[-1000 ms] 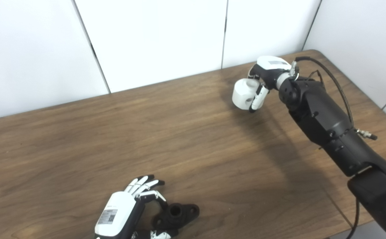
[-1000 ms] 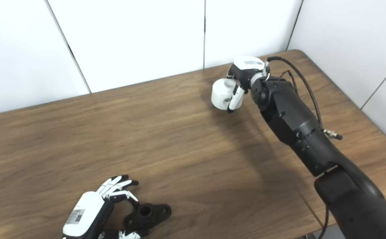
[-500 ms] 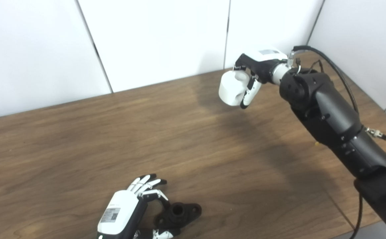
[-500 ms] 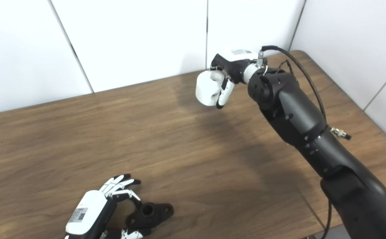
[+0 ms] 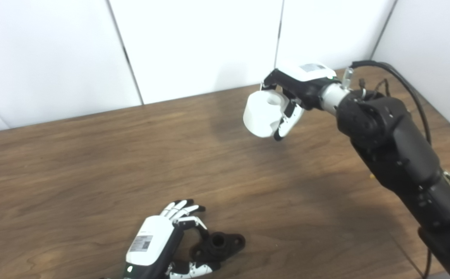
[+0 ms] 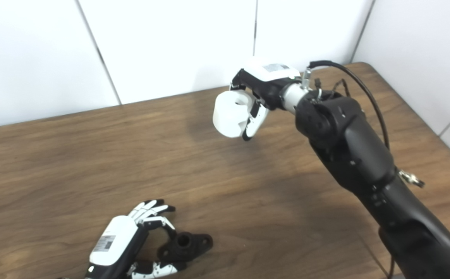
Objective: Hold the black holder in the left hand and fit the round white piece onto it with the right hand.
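The black holder point(image 5: 221, 245) lies flat on the wooden table point(image 5: 74, 155) near the front edge, its round socket facing up. My left hand point(image 5: 153, 246) rests beside its left end. The fingers curve above that end and the thumb lies below it, spread and not clamped. Far back on the right, my right hand point(image 5: 298, 83) is shut on the round white piece point(image 5: 261, 116), a short cylinder with a hole in its top. It hangs in the air above the table. The fingers wrap its right side.
White wall panels point(image 5: 194, 46) stand right behind the table's far edge. The table's far right corner point(image 6: 358, 66) lies just past the right arm. A black cable point(image 5: 403, 77) loops over the right forearm.
The right hand has lifted the white piece off the table and carried it left and nearer. The camera has shifted too. The left hand stays beside the holder.
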Robot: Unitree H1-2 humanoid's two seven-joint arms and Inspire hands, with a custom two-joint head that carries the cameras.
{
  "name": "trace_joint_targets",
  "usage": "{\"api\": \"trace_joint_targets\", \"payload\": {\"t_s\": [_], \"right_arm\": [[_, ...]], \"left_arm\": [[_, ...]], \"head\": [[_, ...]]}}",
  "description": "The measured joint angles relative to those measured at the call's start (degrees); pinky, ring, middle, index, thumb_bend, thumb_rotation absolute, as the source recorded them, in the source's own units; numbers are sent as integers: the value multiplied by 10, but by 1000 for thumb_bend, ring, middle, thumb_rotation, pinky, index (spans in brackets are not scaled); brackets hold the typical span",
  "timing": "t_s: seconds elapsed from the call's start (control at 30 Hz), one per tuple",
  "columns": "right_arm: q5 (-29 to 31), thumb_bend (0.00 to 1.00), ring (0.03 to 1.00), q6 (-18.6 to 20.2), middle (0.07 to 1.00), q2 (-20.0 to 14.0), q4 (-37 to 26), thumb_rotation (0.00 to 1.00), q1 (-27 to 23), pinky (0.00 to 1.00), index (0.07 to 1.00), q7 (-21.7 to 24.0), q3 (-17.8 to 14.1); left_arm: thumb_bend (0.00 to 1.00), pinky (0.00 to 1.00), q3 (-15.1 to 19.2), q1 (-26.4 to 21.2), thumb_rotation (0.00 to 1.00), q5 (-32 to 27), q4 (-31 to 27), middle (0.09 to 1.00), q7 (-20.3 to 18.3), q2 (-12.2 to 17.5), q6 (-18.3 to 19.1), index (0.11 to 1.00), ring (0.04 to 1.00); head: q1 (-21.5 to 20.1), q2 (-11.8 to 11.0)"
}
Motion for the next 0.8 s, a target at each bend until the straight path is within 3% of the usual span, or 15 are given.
{"api": "trace_joint_targets", "payload": {"t_s": [0.2,0.33,0.5,0.8], "right_arm": [[-2,532,526,-2,442,0,-43,4,0,541,492,40,3],[-2,533,542,0,459,6,-101,3,0,574,488,70,1],[-3,530,630,0,509,22,-147,3,1,728,466,110,0],[-14,530,650,-1,507,38,-208,4,-5,757,467,195,4]], "left_arm": [[506,924,-7,-4,60,7,-2,842,-4,-5,12,492,920],[506,923,-12,-8,60,15,-5,844,-9,-8,21,492,919],[506,915,-17,-11,60,20,-5,843,-11,-14,29,492,915],[508,916,-22,-25,57,22,-5,840,-26,-17,38,491,907]], "head": [[21,13],[27,21],[30,33],[26,59]]}}
